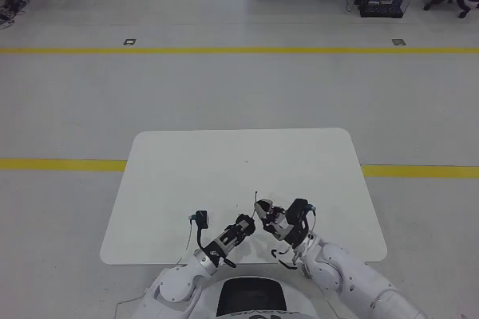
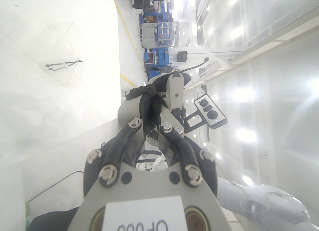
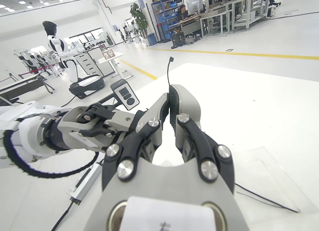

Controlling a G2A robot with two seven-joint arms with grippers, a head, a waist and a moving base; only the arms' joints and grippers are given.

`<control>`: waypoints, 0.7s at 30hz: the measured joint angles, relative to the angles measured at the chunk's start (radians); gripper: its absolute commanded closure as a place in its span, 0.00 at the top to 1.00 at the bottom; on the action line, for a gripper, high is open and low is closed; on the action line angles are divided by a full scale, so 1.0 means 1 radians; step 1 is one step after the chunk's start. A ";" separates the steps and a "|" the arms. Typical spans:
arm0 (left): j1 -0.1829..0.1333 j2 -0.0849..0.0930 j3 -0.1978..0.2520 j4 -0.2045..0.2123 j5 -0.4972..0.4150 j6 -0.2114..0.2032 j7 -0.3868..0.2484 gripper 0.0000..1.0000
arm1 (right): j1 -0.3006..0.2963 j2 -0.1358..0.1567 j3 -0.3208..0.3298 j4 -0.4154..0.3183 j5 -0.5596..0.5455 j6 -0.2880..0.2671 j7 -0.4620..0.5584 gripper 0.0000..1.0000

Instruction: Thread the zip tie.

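Black zip tie pinched in right gripper, head end free, left gripper just beside, grip unclear

**Black Tie, White Table**

A black zip tie stands out against a plain white table. The right gripper is pale grey, with black ribbed pads and black linkage bars studded with silver rivets. The left gripper wears the same black and grey. More black zip ties lie on a clear, colourless sheet. The floor is pale grey, crossed by two yellow lines. Behind, the shelving is blue, a potted plant is green, and a humanoid robot is white with a black head.
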 measured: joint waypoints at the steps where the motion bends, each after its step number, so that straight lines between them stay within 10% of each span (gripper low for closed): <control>1: 0.000 0.000 0.000 0.000 0.000 0.000 0.000 0.00 | 0.000 0.001 -0.002 0.001 0.010 0.000 0.000 0.00; 21: 0.000 0.000 0.000 0.000 0.000 0.000 0.000 0.00 | 0.041 0.024 -0.084 0.006 0.118 0.000 -0.019 0.00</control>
